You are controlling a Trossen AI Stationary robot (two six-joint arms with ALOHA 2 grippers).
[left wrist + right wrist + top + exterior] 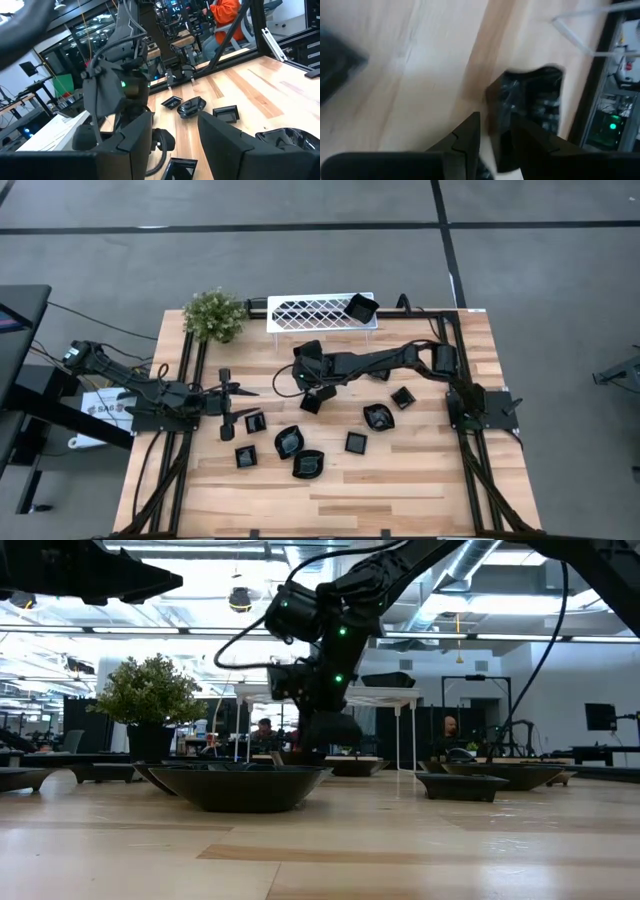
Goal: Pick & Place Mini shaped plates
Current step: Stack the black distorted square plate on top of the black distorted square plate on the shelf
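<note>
while right gripper (492, 135) hovers above small black plates (532, 107), part open and empty, thin edge hold would risk slip, tilt, drop. left gripper (175, 135) waits open, empty.

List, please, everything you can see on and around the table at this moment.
Table: one, pale wood, under everything.
Plant: one, green, back left corner.
Rack: one, white lattice, back edge.
Plate on rack: one, black, rack's right end.
Loose plates: at least seven, glossy black, scattered over the table's middle and front.
Held plate: none.
Person: one, orange top, beyond the table.
Left claw: one, dark, open and empty, left side.
Right claw: one, dark, part open and empty, mid-table.
</note>
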